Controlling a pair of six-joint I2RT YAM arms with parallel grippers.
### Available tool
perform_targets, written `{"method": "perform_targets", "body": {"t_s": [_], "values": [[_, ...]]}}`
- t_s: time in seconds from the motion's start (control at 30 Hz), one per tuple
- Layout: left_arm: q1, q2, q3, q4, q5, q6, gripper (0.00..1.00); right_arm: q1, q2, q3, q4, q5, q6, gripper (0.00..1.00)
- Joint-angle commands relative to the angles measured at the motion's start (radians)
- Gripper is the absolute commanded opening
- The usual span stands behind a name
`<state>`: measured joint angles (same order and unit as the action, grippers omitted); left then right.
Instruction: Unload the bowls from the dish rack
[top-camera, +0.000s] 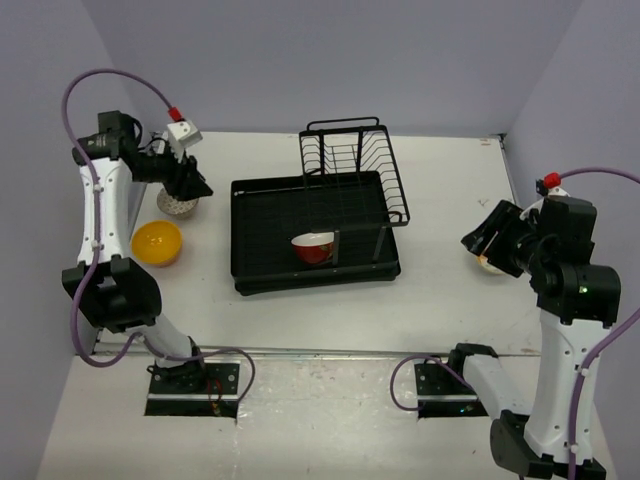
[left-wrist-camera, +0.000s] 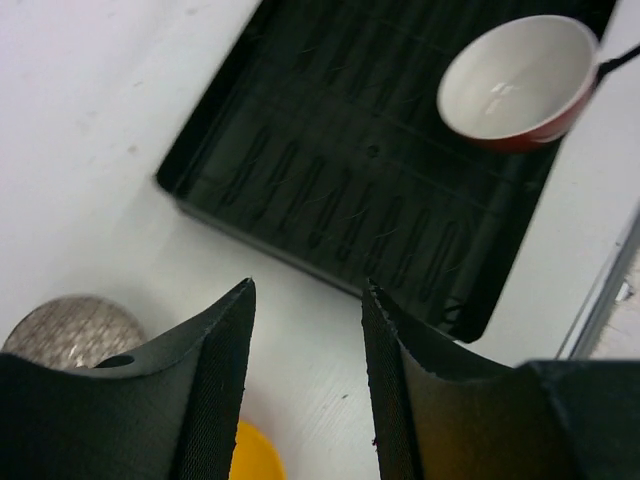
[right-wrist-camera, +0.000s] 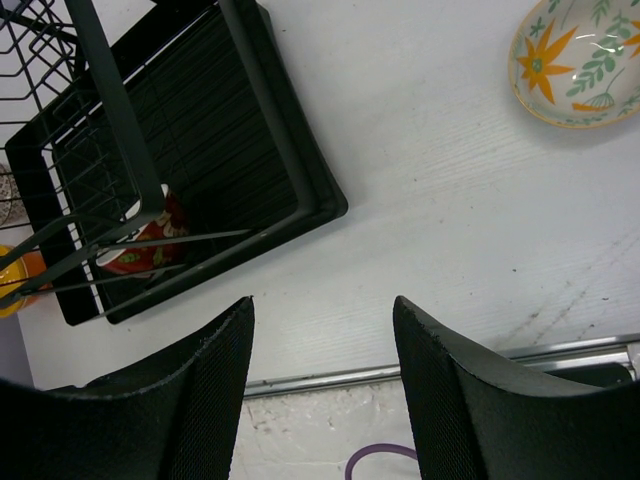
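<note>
The red bowl (top-camera: 313, 246) sits in the dish rack (top-camera: 268, 220) at about four o'clock from the left gripper (top-camera: 200, 187), spread and empty, nearer than the right gripper (top-camera: 472, 240), also spread and empty

Even, diffuse overhead lighting: the white tabletop (top-camera: 450, 200) is bright with only faint, soft shadows, a small glare spot marks the white interior of the glossy red bowl (left-wrist-camera: 510, 90), and the near black fingers (left-wrist-camera: 215, 400) of the left gripper (left-wrist-camera: 307, 290) appear slightly blurred.
</note>
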<state>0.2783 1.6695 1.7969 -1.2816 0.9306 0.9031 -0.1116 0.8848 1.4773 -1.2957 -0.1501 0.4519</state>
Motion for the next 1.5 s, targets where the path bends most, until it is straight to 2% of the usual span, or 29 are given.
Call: {"method": "perform_targets", "body": {"t_s": [0.0, 0.17, 0.33, 0.5, 0.87, 1.47], "values": [[-0.088, -0.057, -0.045, -0.036, 0.118, 0.086, 0.48, 0.003, -0.009, 0.02, -0.008, -0.009, 0.011, 0.59], [-0.229, -0.074, -0.05, -0.036, 0.157, 0.043, 0.48, 0.003, -0.007, -0.018, 0.018, 0.0, 0.001, 0.59], [-0.359, -0.091, -0.122, -0.035, 0.175, 0.063, 0.48, 0.003, -0.014, -0.06, 0.042, -0.002, -0.007, 0.59], [-0.436, -0.105, -0.2, -0.033, 0.209, 0.088, 0.49, 0.001, -0.017, -0.057, 0.049, -0.006, -0.009, 0.59], [-0.501, -0.128, -0.41, 0.129, 0.223, 0.077, 0.49, 0.003, -0.017, -0.052, 0.045, -0.026, 0.001, 0.6], [-0.588, -0.007, -0.419, 0.269, 0.221, 0.023, 0.49, 0.001, -0.017, -0.028, 0.012, -0.032, 0.005, 0.6]]}}
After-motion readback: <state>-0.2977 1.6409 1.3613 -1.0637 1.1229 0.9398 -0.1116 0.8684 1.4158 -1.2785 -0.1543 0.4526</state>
